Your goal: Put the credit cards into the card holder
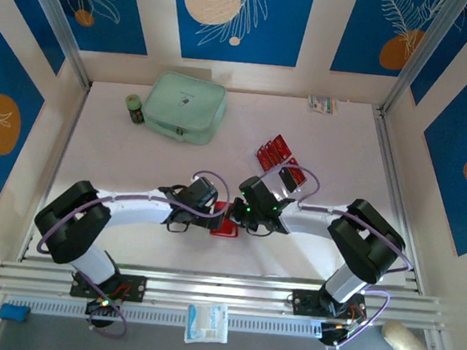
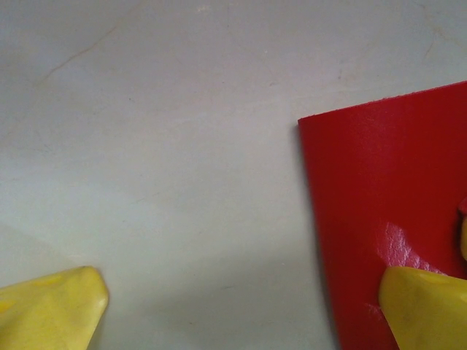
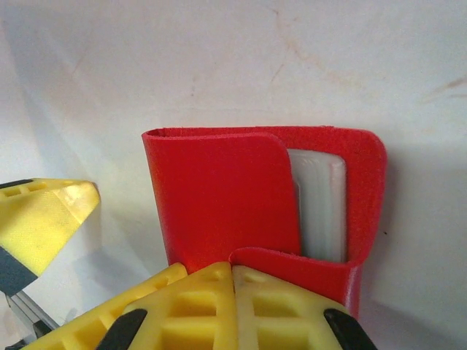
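Observation:
The card holder (image 1: 227,224) is a small red wallet lying on the white table between my two grippers. In the right wrist view it (image 3: 219,197) lies partly open, with its pale inner pocket (image 3: 321,208) showing. My right gripper (image 3: 233,271) is shut, with the edge of the red flap (image 3: 299,264) pinched at its fingertips. My left gripper (image 2: 241,313) is wide open over bare table, and its right fingertip (image 2: 427,306) rests on the wallet's red cover (image 2: 387,197). The credit cards (image 1: 274,152) lie in a red and black cluster behind the right gripper (image 1: 238,215), apart from both grippers.
A mint-green zip case (image 1: 185,107) and a small dark bottle (image 1: 134,108) stand at the back left. A small packet (image 1: 322,104) lies against the back wall. A white pack (image 1: 206,323) sits on the front rail. Walls close in on both sides.

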### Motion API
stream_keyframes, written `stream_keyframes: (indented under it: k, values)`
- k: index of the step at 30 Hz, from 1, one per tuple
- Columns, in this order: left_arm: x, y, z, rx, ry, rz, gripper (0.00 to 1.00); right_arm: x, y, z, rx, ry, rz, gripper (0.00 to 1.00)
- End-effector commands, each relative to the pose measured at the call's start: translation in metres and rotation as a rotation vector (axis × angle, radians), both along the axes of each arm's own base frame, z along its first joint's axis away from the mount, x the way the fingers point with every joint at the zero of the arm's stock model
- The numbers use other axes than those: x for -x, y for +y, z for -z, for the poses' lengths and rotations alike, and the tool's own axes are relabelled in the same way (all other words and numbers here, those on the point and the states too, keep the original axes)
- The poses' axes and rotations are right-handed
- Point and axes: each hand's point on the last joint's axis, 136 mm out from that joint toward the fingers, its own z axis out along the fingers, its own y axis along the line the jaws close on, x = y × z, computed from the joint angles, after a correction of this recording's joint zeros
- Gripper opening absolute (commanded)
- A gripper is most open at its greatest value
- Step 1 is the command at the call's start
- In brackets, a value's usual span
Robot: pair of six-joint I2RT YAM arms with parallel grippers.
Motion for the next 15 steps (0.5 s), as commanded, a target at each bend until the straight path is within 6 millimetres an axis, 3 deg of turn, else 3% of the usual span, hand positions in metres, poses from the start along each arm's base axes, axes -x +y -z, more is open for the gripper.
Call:
stream_keyframes:
  k: [1,8,15]
  values:
    - [0.026,0.006,0.03,-0.045,0.117,0.025,1.0,0.107,-0.101,0.101,0.438,0.368,-0.055,0.0]
    - [0.025,0.004,0.032,-0.061,0.124,0.032,1.0,0.08,-0.063,0.081,0.324,0.306,-0.134,0.0]
    - [0.026,0.004,0.032,-0.07,0.126,0.036,1.0,0.054,-0.042,0.044,0.207,0.214,-0.16,0.0]
